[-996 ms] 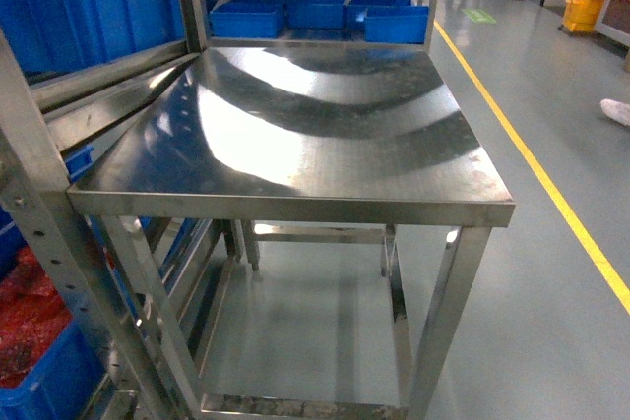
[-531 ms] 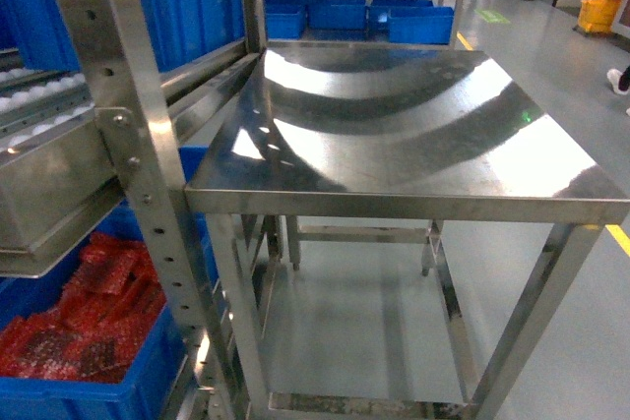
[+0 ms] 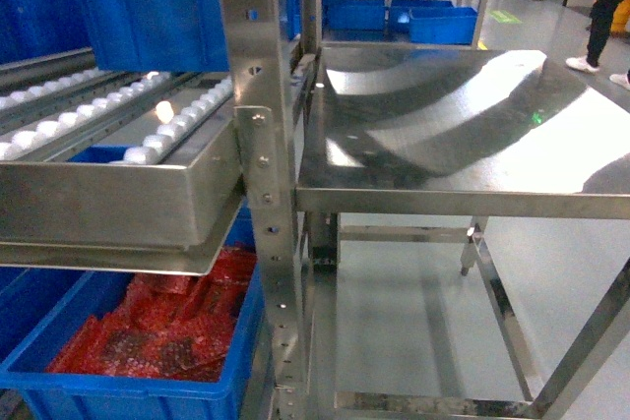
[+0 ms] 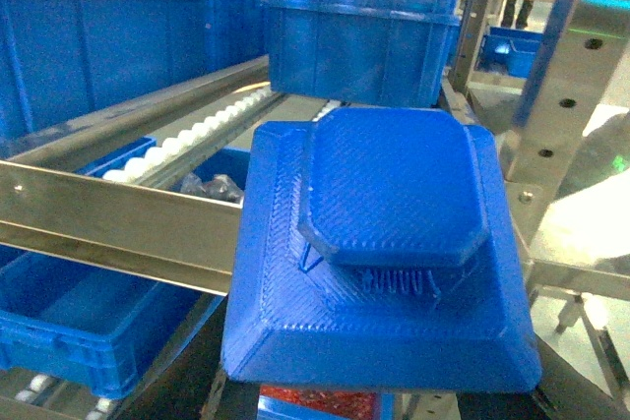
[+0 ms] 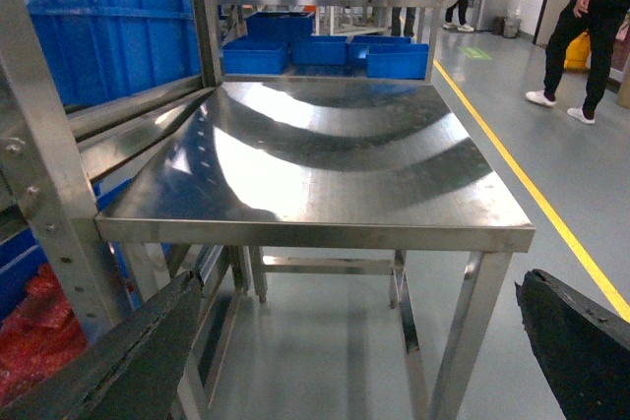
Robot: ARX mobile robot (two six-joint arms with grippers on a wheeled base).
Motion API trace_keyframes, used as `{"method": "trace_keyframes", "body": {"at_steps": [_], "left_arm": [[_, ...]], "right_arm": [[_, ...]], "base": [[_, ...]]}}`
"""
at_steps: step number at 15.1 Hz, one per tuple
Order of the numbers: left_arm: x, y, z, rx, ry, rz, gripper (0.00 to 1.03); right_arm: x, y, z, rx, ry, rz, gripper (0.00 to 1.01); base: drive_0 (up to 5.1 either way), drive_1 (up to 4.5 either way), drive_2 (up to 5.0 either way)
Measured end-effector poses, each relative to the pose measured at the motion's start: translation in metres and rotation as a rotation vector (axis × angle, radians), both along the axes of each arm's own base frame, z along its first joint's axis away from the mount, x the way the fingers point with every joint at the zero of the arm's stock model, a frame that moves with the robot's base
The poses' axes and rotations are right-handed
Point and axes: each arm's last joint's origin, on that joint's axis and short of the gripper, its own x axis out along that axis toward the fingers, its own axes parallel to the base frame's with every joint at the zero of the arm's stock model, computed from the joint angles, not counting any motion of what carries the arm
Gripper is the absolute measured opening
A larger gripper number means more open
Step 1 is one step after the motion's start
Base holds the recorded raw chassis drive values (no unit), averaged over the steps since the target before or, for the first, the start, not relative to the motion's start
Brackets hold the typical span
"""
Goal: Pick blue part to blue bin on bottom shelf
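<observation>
The blue part, a square 3D-printed piece with a raised octagonal top, fills the left wrist view. My left gripper is shut on it from below, its dark fingers mostly hidden under the part. Just beyond the part runs a shelf, whose flat steel front rail and white roller tracks show. A blue bin stands on those rollers behind the part. My right gripper is open with nothing between its black fingers. Neither gripper shows in the head view.
A perforated steel upright stands between the rack and a small square steel table on the right. Below the shelf is a blue bin holding red bagged parts. More blue bins sit behind the table. A person stands at far right.
The head view has swung left: the steel table has slid to the right of the frame, and the rack's roller shelf and the bin of red parts now fill the left.
</observation>
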Motion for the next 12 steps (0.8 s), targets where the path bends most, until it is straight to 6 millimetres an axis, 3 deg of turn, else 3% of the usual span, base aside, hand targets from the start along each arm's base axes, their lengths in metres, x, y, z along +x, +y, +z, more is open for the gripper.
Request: {"method": "trace_keyframes", "body": {"at_steps": [12], "left_arm": [[0.0,-0.0001,0.0001,0.0,-0.001,-0.001,0.43]], "right_arm": [[0.0,0.0,0.0001,0.0,-0.002,0.0,0.98]], "base": [[-5.0,2.42,2.4]]}}
